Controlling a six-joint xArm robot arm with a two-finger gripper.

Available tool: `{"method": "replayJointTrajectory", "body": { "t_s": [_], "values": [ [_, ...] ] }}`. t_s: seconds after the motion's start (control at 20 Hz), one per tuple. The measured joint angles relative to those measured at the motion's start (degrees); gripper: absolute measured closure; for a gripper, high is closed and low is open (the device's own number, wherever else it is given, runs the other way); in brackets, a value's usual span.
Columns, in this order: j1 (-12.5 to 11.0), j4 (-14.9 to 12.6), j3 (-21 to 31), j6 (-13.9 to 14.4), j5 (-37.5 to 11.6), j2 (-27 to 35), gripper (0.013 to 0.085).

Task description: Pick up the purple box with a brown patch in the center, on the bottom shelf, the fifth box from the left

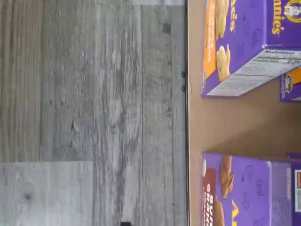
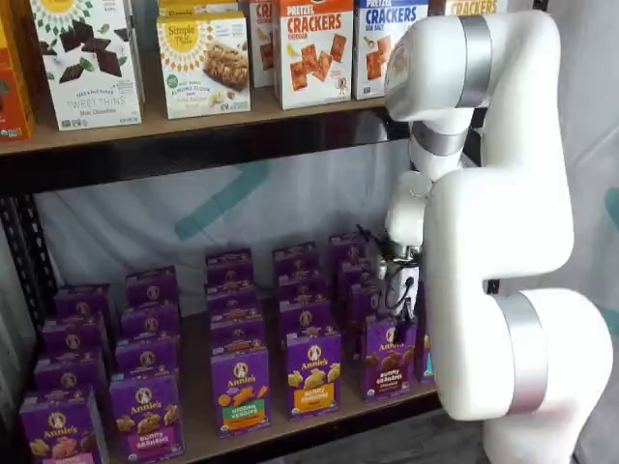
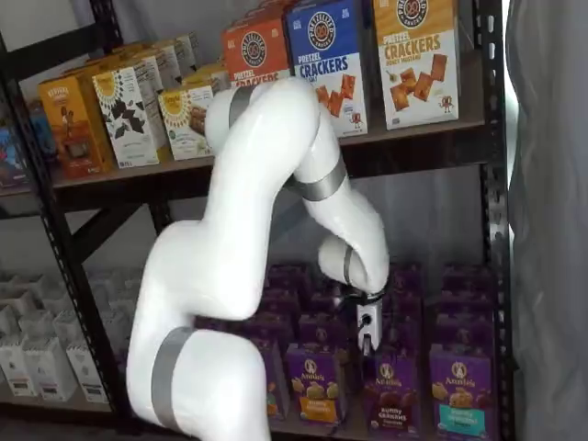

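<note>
The purple box (image 3: 388, 386) with brown bunny crackers on its front stands in the front row of the bottom shelf (image 2: 280, 425). A purple box with a yellow-orange label (image 3: 317, 381) is on its left and one with a teal patch (image 3: 459, 386) on its right. In both shelf views my gripper (image 3: 367, 342) hangs in front of the purple box (image 2: 387, 358), slightly to its left. It holds nothing and I take it as open. The wrist view shows the purple box (image 1: 235, 188) from above at the shelf's front edge.
Several rows of purple boxes fill the bottom shelf behind the front row. Cracker boxes (image 2: 309, 48) line the upper board. My white arm (image 2: 503, 242) stands in front of the rack's right side. A black rack post (image 3: 491, 230) is close on the right. Grey plank floor (image 1: 94, 113) lies below.
</note>
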Motion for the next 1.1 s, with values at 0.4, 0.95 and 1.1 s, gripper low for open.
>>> {"method": "replayJointTrajectory", "body": {
  "t_s": [0.4,0.95,1.1],
  "values": [
    [1.2,1.9,-7.3,-0.2,3.8,4.4,0.013],
    [1.2,-3.1,-11.6,4.2,-0.6,9.5,0.013],
    [1.0,-6.7,-13.3,7.2,-0.7,11.2,0.013]
  ]
}}
